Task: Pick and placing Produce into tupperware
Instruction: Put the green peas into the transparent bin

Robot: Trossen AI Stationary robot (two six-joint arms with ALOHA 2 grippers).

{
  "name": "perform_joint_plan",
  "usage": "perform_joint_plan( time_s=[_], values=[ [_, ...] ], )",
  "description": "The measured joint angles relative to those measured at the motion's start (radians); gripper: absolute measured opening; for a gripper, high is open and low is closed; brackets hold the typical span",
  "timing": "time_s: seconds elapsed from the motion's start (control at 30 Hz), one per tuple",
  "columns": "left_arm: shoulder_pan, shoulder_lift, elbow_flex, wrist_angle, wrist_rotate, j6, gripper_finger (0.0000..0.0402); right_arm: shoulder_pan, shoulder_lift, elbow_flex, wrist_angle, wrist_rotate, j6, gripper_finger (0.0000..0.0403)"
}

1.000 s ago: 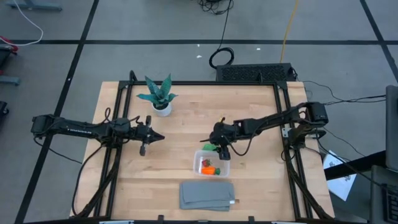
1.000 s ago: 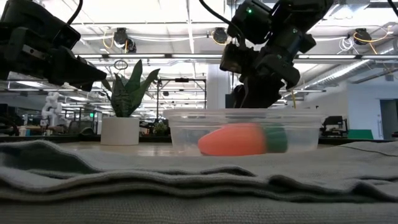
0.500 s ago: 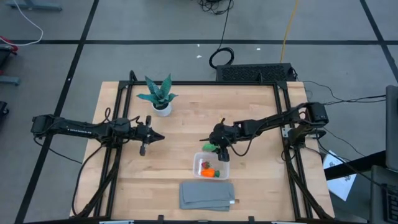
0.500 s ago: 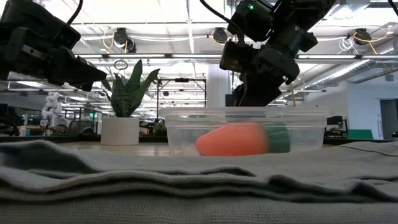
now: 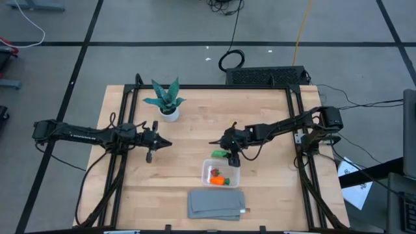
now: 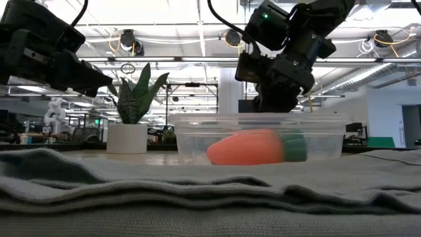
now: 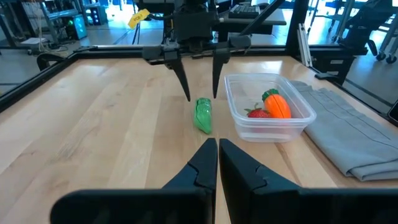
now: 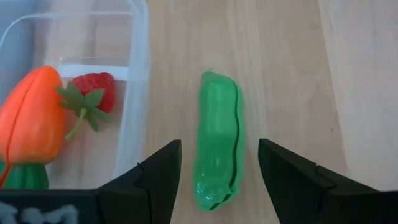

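- We see the green pod (image 8: pixel 217 140) lying flat on the bench (image 5: pixel 188 117), just outside the tupperware (image 5: pixel 221 173), close to one of its walls but not inside.
- The right wrist view shows this best: the pod sits between the right arm's two spread fingers (image 8: pixel 159 171), with a gap on each side, so nothing is pinched.
- In the left wrist view the right gripper (image 7: pixel 201 96) points down with its fingertips above the pod (image 7: pixel 203 114), not touching it.
- The tupperware (image 7: pixel 268 116) holds the orange carrot (image 7: pixel 277 106) and the red berry (image 7: pixel 257 113), side by side.
- The low view shows only the carrot (image 6: pixel 256 147) through the clear tub wall (image 6: pixel 197 141); from there we cannot see the pod or the berry.
- From above, the right gripper (image 5: pixel 233 151) hangs at the tub's far edge, with a sliver of the green pod (image 5: pixel 219 153) beside it.
- The left gripper (image 5: pixel 158 141) waits well apart, over bare wood on the bench's left side; its own wrist view shows its fingers (image 7: pixel 199 171) pressed together on nothing.
- The grey cloth (image 5: pixel 217 204) lies flat just in front of the tub; in the low view it fills the foreground (image 6: pixel 197 191).
- A potted plant (image 5: pixel 166 102) stands at the far left of the bench.
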Motion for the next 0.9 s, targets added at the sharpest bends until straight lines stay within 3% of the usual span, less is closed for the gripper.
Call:
perform_joint_plan(
  time_s=[0.9],
  values=[
    [0.000,0.000,0.000,-0.016,0.000,0.006,0.0021,-0.014,0.100,-0.016,0.074,-0.008,-0.068,0.0202]
  ],
)
